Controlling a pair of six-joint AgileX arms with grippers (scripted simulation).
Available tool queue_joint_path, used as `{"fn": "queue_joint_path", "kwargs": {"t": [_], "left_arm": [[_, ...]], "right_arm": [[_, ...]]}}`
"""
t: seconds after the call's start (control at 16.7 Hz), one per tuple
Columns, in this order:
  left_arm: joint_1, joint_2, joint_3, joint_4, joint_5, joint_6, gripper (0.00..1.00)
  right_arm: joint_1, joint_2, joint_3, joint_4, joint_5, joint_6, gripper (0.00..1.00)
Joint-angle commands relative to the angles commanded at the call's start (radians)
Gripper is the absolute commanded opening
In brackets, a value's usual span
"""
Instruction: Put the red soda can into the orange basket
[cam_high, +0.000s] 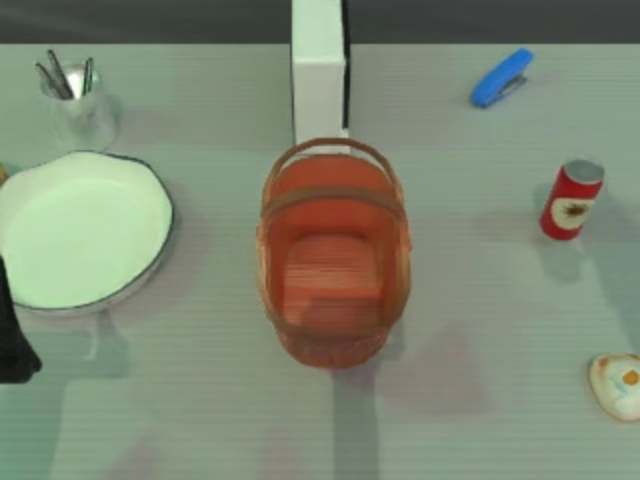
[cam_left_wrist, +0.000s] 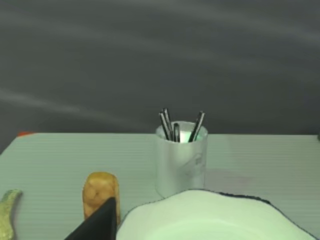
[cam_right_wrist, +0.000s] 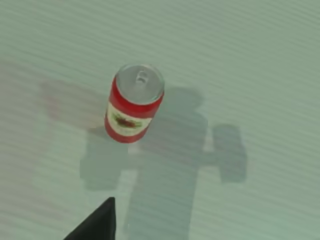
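- Bench (cam_high: 470, 330): holds everything; basket (cam_high: 333, 262) sits mid-bench, empty, hoop handle arching across it.
- Bowl (cam_high: 80, 232) at left, pen cup (cam_high: 78, 100) far-left; both off-task.
- Can (cam_high: 571, 200) stands upright at right, well apart from the basket; long axis vertical, silver top up, label facing near side.
- Right tool (cam_right_wrist: 95, 225): only a dark tip shows in wrist view, can't tell open/closed. It looks down on the can, so right arm is the nearer one.
- Left tool (cam_left_wrist: 97, 225) idle by the bowl at left edge; state can't tell.
- Judgement: next = descend over the can, grip sides.
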Motion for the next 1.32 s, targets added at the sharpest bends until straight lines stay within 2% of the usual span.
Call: {"fn": "queue_joint_path", "kwargs": {"t": [0.36,0.66,0.9,1.32], "left_arm": [[0.000,0.000,0.000,0.000,0.000,0.000,1.00],[0.000,0.000,0.000,0.000,0.000,0.000,1.00],[0.000,0.000,0.000,0.000,0.000,0.000,1.00],[0.000,0.000,0.000,0.000,0.000,0.000,1.00]], "right_arm": [[0.042,0.647,0.589,-0.330,0.000,-0.158,1.00],[0.068,1.048,0.930,-0.551,0.000,-0.255,1.00],[0.079,1.201,1.053,-0.649,0.000,-0.296,1.00],[0.075,1.213,1.056,-0.651,0.000,-0.299,1.00]]}}
